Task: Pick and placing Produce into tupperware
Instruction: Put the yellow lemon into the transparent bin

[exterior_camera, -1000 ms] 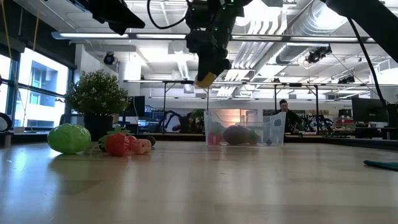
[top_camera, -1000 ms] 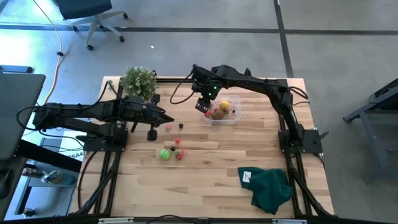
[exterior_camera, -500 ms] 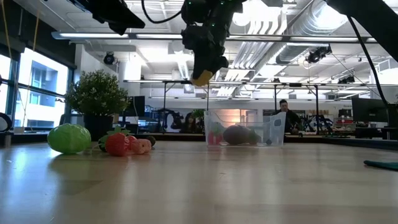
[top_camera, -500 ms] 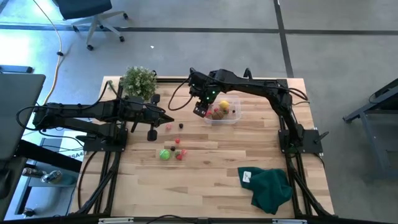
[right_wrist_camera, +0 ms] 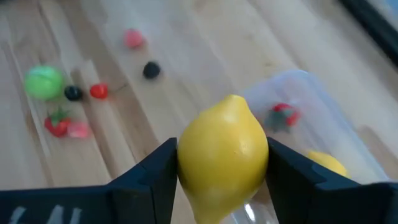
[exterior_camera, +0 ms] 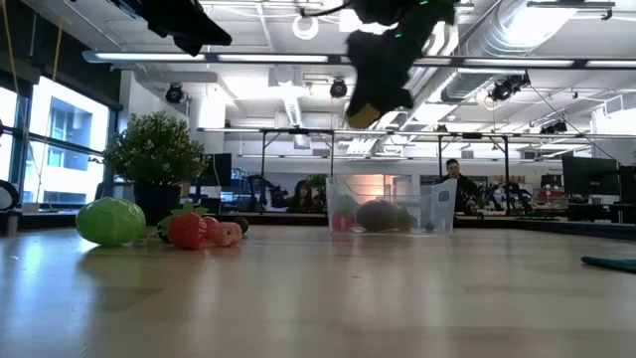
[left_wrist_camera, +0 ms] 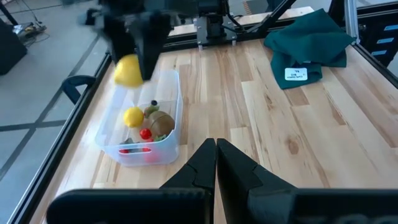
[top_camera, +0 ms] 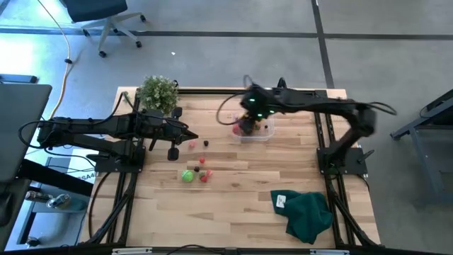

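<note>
A yellow lemon (right_wrist_camera: 222,155) is pinched between the right gripper (top_camera: 247,121)'s fingers just above the clear tub (top_camera: 253,129) at the surface's far side, while the left gripper (left_wrist_camera: 215,158), fingers pressed together, is parked left.

- Pale wooden table (top_camera: 233,205) of jointed planks — smooth, with a soft sheen in the low view.
- Small clear plastic tub (left_wrist_camera: 166,102), see-through and glossy.
- Yellow toy lemon (right_wrist_camera: 222,155), smooth, faintly shiny plastic look.
- Dark green cloth (top_camera: 306,212) near the table's front right corner — matt, crumpled, bearing a white label.
</note>
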